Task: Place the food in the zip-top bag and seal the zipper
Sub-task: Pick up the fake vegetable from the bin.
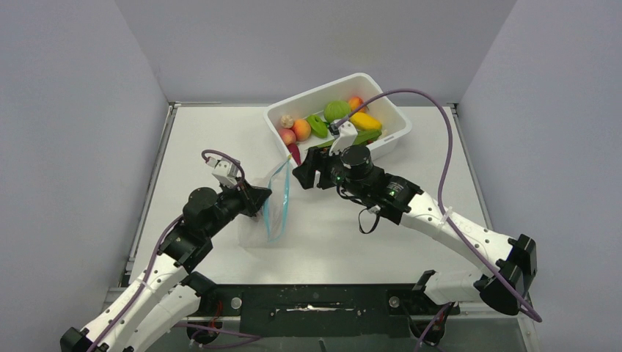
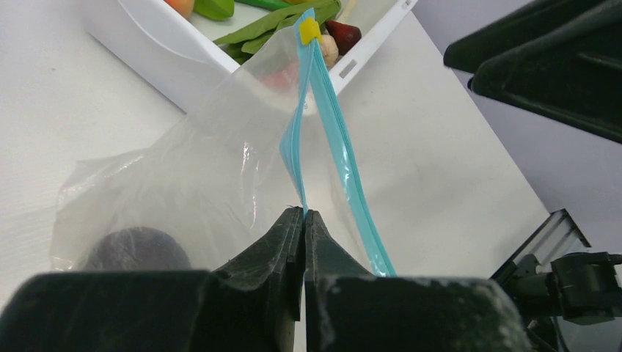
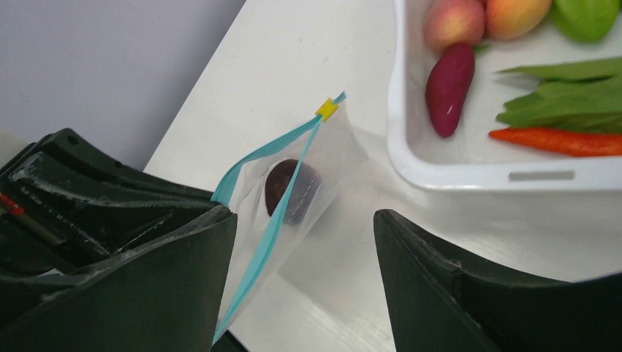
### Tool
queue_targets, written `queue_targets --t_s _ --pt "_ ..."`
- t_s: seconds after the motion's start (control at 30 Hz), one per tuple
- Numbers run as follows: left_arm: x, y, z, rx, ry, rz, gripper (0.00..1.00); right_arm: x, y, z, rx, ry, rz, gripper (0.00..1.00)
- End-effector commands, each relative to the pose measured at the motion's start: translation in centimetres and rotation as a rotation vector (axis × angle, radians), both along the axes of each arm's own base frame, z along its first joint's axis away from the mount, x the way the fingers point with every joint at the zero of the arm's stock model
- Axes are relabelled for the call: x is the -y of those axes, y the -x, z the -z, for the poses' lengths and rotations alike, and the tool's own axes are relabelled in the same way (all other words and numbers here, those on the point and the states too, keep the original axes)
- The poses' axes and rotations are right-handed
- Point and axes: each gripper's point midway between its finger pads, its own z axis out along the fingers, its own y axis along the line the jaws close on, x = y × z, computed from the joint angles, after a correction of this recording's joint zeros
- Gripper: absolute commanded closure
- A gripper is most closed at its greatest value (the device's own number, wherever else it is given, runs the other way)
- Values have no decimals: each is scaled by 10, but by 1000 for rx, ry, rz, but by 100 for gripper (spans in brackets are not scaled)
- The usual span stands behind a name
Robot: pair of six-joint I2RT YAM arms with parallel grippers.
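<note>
The zip-top bag (image 2: 183,169) is clear, crinkly, glossy plastic, its zipper (image 2: 335,132) a smooth blue strip; the tub (image 3: 469,165) glossy white plastic, the bench (image 1: 220,132) matt white, the left claw (image 2: 304,214) matt black, scuffed

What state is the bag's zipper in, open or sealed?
Open: the two blue strips of the zipper spread apart from the yellow slider at its end.

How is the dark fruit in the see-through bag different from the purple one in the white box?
The dark fruit is round and brownish; the purple one is long, pointed and reddish-purple. The dark fruit sits inside the clear bag; the purple one lies in the white tub next to the peaches. Both are dark-skinned pieces of food.
</note>
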Motion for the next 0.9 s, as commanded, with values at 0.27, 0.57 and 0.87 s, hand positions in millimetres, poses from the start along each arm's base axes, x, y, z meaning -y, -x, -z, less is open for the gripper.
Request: queue_targets --t_s 0.27,0.57,0.87 --pt "-18 11 -6 132 -189 38 100 81 -107 2 167 446 142 31" --pt "-13 15 -6 147 -189 84 100 111 -191 24 181 595 234 23" --pt "-11 18 -10 165 -186 106 100 108 -260 47 257 663 304 7"
